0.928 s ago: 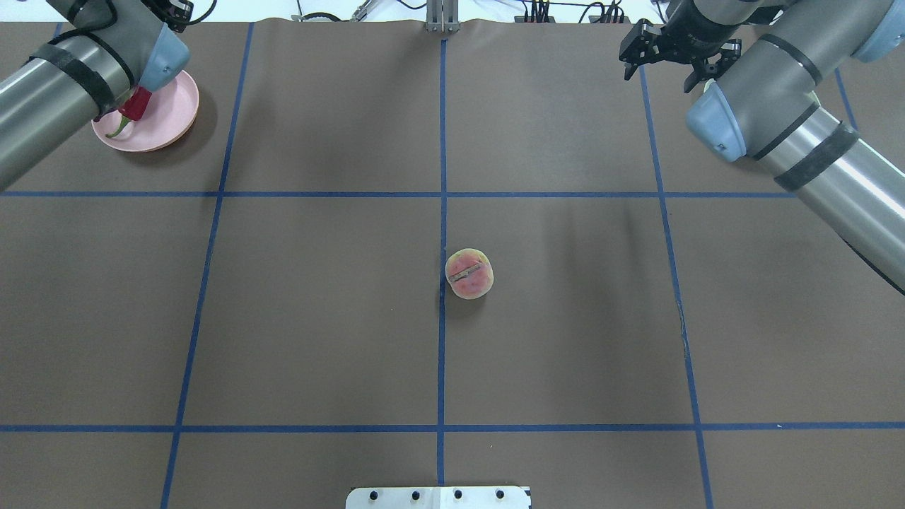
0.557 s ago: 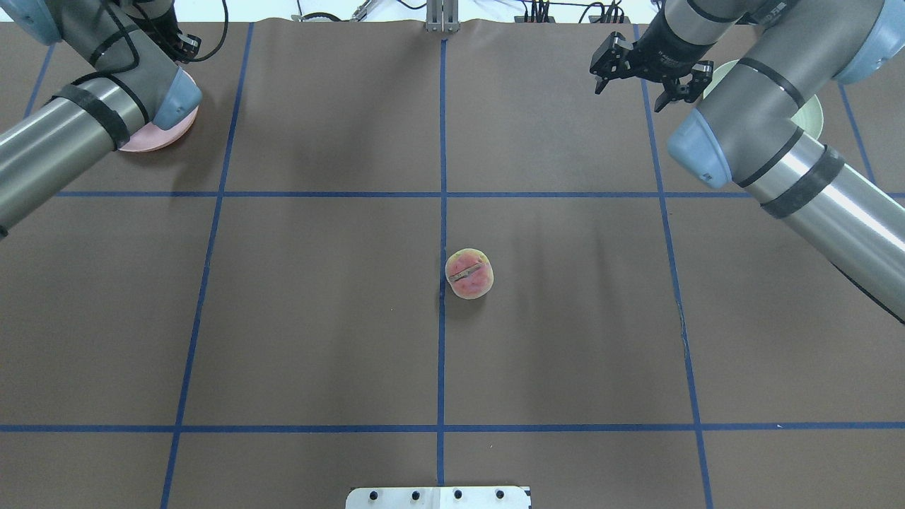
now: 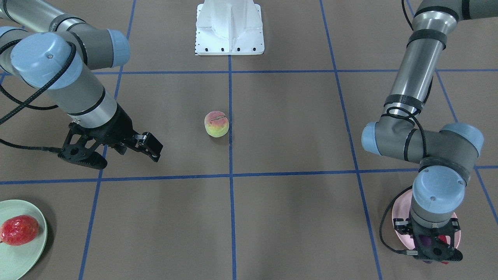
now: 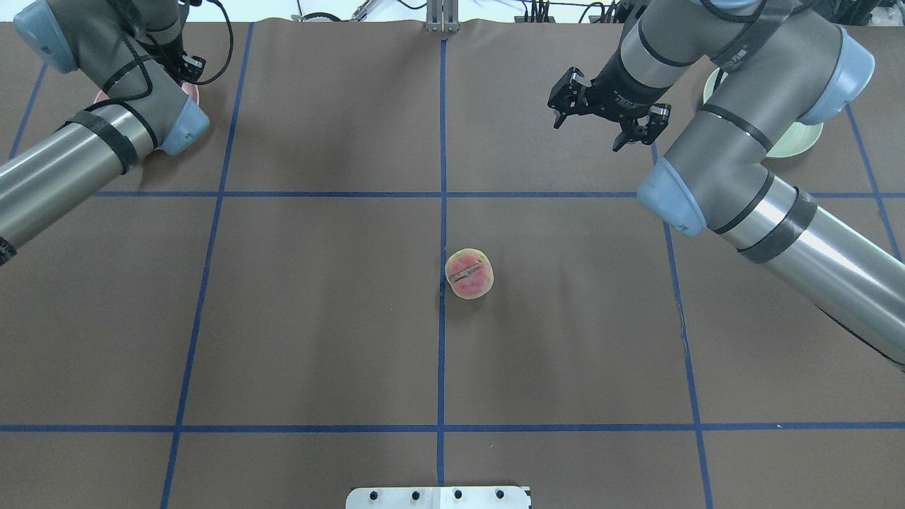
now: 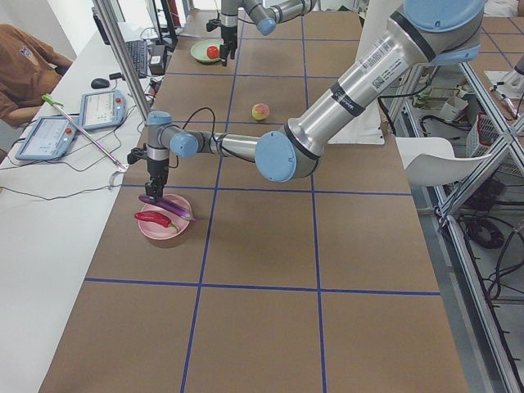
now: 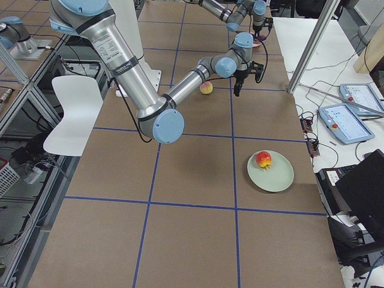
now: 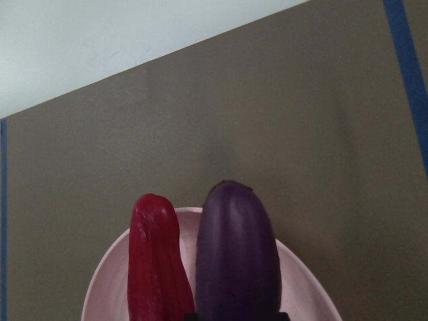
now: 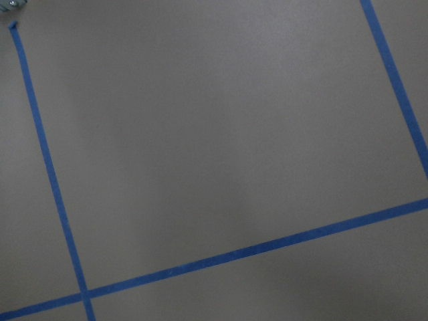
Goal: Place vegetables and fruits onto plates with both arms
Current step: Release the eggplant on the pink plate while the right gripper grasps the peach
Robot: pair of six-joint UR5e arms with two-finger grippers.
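Left arm [image 4: 78, 152] is stretched out to the far-left corner of the brown paper-covered table [image 4: 318, 318], wrist pointing down at a slant over the pale pink oval plate [image 5: 155, 232]. Right arm [image 4: 749, 177] reaches forward over the far-right part, wrist angled in toward the middle. On the pink plate there's a long glossy purple eggplant [image 7: 235, 254] lying across it, right beside a wrinkled red chili pepper [image 7: 155, 261]; the two look like they're touching along their sides. The yellow-green peach with a pink blush [image 4: 469, 273] sits alone near the table's centre, just right of the middle blue tape line, well apart from both arms. The round red-orange speckled pomegranate [image 3: 18, 230] is on the pale mint green round plate [image 6: 279, 177] at the far right. The left gripper [image 5: 156, 192] is down at the eggplant, fingers on either side of it, but I honestly can't tell if it's squeezing or loose. The right gripper [image 4: 604, 124] is spread wide, empty, hanging above bare table between the green plate and the peach.
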